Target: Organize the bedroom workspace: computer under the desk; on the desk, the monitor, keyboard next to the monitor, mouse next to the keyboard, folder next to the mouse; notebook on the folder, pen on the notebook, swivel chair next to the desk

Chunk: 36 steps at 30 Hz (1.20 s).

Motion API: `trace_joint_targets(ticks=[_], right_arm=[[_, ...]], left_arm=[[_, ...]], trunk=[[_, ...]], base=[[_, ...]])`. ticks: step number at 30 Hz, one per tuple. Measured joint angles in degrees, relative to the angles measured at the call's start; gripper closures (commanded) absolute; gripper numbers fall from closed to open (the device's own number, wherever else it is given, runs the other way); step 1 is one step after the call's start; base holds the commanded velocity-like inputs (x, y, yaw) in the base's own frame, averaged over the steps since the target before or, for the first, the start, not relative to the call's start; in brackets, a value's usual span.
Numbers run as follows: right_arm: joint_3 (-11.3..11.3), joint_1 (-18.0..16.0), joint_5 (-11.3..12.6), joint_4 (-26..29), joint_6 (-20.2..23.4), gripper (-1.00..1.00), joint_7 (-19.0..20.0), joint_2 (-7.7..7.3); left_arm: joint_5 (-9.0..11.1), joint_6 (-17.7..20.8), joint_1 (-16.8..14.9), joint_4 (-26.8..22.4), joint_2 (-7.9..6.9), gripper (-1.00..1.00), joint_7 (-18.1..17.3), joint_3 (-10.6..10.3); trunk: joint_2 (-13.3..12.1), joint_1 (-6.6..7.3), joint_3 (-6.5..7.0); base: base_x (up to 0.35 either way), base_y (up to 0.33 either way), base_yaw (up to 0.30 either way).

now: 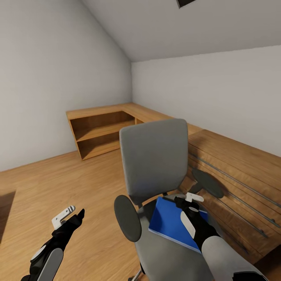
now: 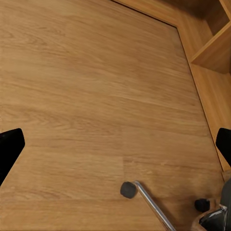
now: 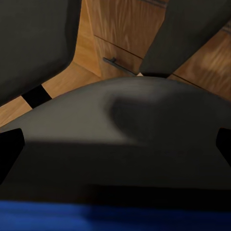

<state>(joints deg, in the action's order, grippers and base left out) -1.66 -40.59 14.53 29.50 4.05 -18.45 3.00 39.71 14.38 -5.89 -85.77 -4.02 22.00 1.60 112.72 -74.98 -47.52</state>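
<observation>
Right gripper (image 1: 190, 200) over folder (image 1: 168, 222) on chair (image 1: 156, 164) seat; left gripper (image 1: 68, 216) free over floor (image 1: 58, 183).
Both grippers' fingers spread, gripping nothing; right arm covers the folder's near corner, contact unclear. Right wrist view: folder a blurred blue strip, seat beyond. Chair base cut off. Drawers (image 1: 238, 183) close beside chair; open floor on its other side, shelf (image 1: 99, 134) behind. No readable writing.

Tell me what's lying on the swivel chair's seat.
A blue folder lies flat on the grey swivel chair seat. The right gripper and its forearm cover the folder's right part, so anything there is hidden.
</observation>
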Motion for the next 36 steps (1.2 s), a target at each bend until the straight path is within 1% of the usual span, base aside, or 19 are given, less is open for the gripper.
trace_joint_targets(ticks=[5,18,36], right_arm=[[-0.03,0.0,0.05,0.0,0.07,-1.0,0.0,0.0],[-0.01,0.0,0.05,0.0,0.07,-1.0,-0.01,0.0],[0.05,0.0,-0.13,-0.17,0.14,-1.0,-0.01,-0.08]], left_arm=[[0.01,0.0,-0.01,0.0,0.0,-1.0,0.0,0.0],[0.02,0.0,-0.02,0.33,0.0,-1.0,0.0,0.02],[-0.04,0.0,-0.01,0.35,0.0,-1.0,0.0,0.02]], trunk=[[0.0,0.0,-0.06],[0.0,0.0,-0.99],[0.0,0.0,-1.06]], base=[[0.0,0.0,0.0],[0.0,0.0,0.029],[0.0,0.0,0.002]])
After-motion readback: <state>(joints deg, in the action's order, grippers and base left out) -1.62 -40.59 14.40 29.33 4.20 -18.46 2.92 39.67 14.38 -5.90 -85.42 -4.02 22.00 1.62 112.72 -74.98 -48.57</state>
